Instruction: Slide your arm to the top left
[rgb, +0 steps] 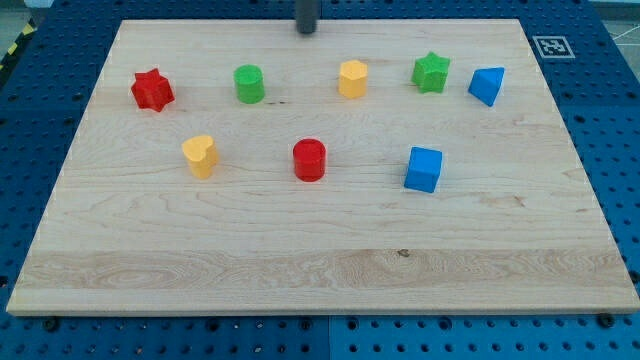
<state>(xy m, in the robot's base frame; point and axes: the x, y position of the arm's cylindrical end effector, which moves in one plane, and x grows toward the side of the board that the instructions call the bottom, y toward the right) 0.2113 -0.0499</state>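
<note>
My tip, a bare rod with no jaws to open or close, sits at the table's top edge, centre, touching nothing. Best path: slide left along that edge, above green cylinder and red star.

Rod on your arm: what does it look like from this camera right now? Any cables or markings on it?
Only a short stretch of my rod shows at the view's top: a plain dark grey cylinder, slightly glossy, ending in a blunt flat end, my tip. No cables, labels or markings are visible on it. The rest of my arm is cut off by the picture's edge.
</note>
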